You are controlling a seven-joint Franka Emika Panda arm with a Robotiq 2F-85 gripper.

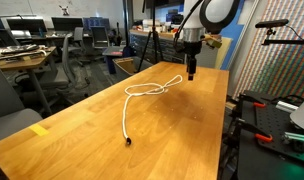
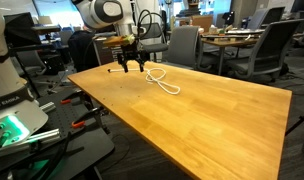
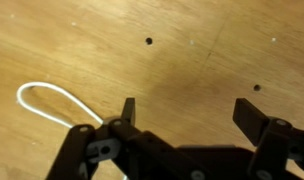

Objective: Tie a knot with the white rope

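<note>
The white rope [image 1: 150, 89] lies on the wooden table [image 1: 82, 130] at mid-frame, its loops upper centre and a tail running down to a dark tip [image 1: 128, 141]; the gripper [image 1: 192, 70] hangs just upper right of the loops; in the wrist view only one rope bend [image 3: 37, 85] shows at left, the rest cut off behind the finger [image 3: 129, 108]; the other end is hard to make out; the jaws stand wide apart over bare wood, holding nothing.

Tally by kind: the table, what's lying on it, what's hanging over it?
wooden table: 1
white rope, lying on the table: 1
tool, open, over the table: 1
Total: 3
</note>
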